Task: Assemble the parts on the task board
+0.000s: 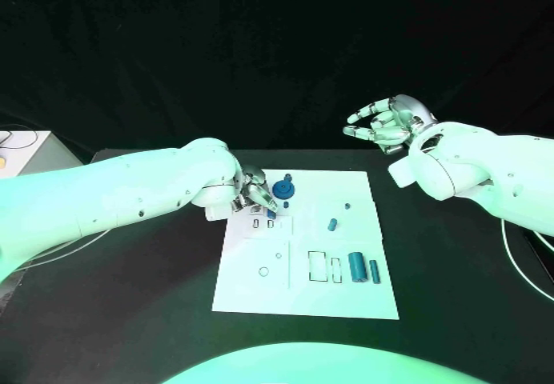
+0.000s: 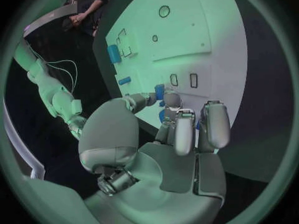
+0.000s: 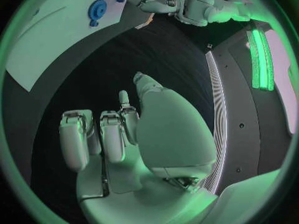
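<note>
one grey box beyond table's corner

Matt white task board, glossy metal-look left hand

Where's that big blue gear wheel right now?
In the head view the blue gear sits at the far edge of the white task board, just beside the left hand.

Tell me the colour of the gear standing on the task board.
Blue. The gear sits at the far end of the white task board, clearest in the head view.
</note>
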Tool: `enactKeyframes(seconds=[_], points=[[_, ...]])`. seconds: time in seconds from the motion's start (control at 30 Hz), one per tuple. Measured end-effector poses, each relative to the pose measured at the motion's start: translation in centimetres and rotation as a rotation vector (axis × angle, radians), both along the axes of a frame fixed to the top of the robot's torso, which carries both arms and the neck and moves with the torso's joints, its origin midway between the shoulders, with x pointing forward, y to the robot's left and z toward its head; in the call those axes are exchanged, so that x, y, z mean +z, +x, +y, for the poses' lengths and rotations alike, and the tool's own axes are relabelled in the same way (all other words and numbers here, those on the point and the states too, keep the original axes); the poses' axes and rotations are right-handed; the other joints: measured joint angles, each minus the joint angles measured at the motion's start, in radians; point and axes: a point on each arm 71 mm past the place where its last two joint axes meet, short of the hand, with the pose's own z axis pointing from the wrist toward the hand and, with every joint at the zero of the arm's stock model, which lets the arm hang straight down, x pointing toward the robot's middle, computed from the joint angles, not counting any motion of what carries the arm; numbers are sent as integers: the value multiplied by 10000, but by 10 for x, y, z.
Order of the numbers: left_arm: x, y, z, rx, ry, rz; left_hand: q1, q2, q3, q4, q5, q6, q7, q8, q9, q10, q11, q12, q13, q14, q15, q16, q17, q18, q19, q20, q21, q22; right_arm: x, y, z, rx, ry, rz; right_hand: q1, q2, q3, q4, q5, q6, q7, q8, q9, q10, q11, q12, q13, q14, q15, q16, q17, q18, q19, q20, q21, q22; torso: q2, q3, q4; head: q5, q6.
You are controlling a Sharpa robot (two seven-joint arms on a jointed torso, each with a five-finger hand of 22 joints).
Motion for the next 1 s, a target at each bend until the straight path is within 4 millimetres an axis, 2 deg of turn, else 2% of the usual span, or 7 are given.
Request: enactKeyframes(seconds=[0.27,0.53,0.57,1.0], points=[[-1,1,-3,-94,312,-547,-39,-38,0,0,0,35,-34,-5,6,50,-20,0,-1,0,0,0,0,0,0,0,0,2,0,1,-4,-85,-26,0,0,0,0,0,0,-36,-36,0,0,0,0,0,-1,0,0,0,0,0,0,0,0,2,3,-1,0,47,-36],[-4,-1,-7,-255,489,-782,-39,-39,0,0,0,35,-35,-38,25,51,-18,0,-3,0,1,0,0,0,0,0,0,20,-1,1,-5,-118,-41,4,0,0,-1,0,1,-36,-36,0,0,0,0,0,-1,0,0,0,0,1,0,0,-41,7,15,-1,-26,73,-77],[-4,-1,-7,-277,514,-798,-58,-57,0,0,0,35,-35,-62,670,51,-18,0,-7,-1,1,0,0,0,0,0,-1,20,-1,1,-5,-119,-42,6,0,0,-1,0,1,-36,-36,0,0,0,-1,0,-1,0,0,0,0,1,0,0,-40,7,16,3,-27,73,-80],[-7,-3,-7,-551,812,-798,-98,-97,0,0,41,38,-38,-65,732,66,-1,-1,-83,-1,1,-1,0,0,-1,-1,-1,13,-1,1,-5,-112,-52,26,1,0,-1,0,-36,-58,-14,0,0,0,-1,0,-1,0,0,0,8,0,0,0,-40,5,22,7,-32,62,-145]])
